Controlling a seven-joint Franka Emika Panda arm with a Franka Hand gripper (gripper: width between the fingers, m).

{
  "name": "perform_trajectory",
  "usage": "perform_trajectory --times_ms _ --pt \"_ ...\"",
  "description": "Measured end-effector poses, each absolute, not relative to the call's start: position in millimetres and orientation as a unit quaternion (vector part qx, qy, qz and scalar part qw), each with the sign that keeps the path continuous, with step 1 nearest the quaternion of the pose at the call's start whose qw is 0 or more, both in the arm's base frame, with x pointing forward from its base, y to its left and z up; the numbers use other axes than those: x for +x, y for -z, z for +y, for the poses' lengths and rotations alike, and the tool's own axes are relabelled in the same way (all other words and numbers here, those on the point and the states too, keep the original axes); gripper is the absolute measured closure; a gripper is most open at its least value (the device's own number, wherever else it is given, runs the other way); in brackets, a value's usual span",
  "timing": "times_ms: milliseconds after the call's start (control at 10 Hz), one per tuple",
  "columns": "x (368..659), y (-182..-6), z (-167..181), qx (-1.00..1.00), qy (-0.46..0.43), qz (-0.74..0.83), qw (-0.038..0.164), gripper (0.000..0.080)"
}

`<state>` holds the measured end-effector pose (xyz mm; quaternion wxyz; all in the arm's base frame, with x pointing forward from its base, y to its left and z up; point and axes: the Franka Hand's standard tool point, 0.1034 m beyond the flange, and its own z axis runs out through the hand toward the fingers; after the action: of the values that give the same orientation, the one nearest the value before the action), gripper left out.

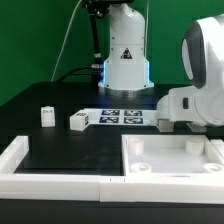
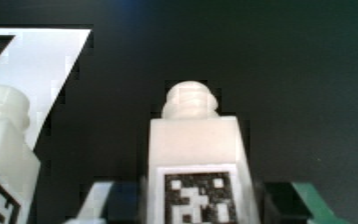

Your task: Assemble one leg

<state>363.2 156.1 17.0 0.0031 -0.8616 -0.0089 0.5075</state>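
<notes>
In the wrist view a white leg with a black-and-white tag sits between my fingers, its ribbed tip pointing away from the camera. My gripper is shut on the leg, one finger on each side of the tagged end. A second leg stands close beside it. In the exterior view the arm's white hand is low over the table at the right and hides the held leg. Two more legs lie at the left: both on their sides.
The marker board lies mid-table, also in the wrist view. The large white tray-like tabletop sits at the front right. A white frame runs along the front left. The arm's base stands behind.
</notes>
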Motion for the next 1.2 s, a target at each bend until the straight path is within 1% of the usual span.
perform_trajectory --times_ms 200,300,400,500,700,800,900,1000,1100,1200 --pt "377 -55.4 150 -0.864 -0.504 -0.009 0.002 0.0512" --pt "386 -71.0 146 -0.869 -0.494 -0.013 0.008 0.0511" --pt "390 -76.8 144 -0.872 -0.489 -0.017 0.013 0.0511" --pt "391 -71.9 146 -0.878 -0.478 -0.017 0.014 0.0511" --pt "398 -70.1 148 -0.893 -0.449 -0.015 0.017 0.0511" --pt "405 -67.4 149 -0.917 -0.399 -0.011 0.02 0.0511" --pt "408 -68.2 149 -0.939 -0.342 -0.008 0.023 0.0511" --pt "408 -69.4 148 -0.957 -0.29 -0.006 0.024 0.0511" --pt "414 -75.1 142 -0.967 -0.252 -0.013 0.029 0.0511" --pt "427 -86.0 138 -0.98 -0.196 -0.012 0.032 0.0511"
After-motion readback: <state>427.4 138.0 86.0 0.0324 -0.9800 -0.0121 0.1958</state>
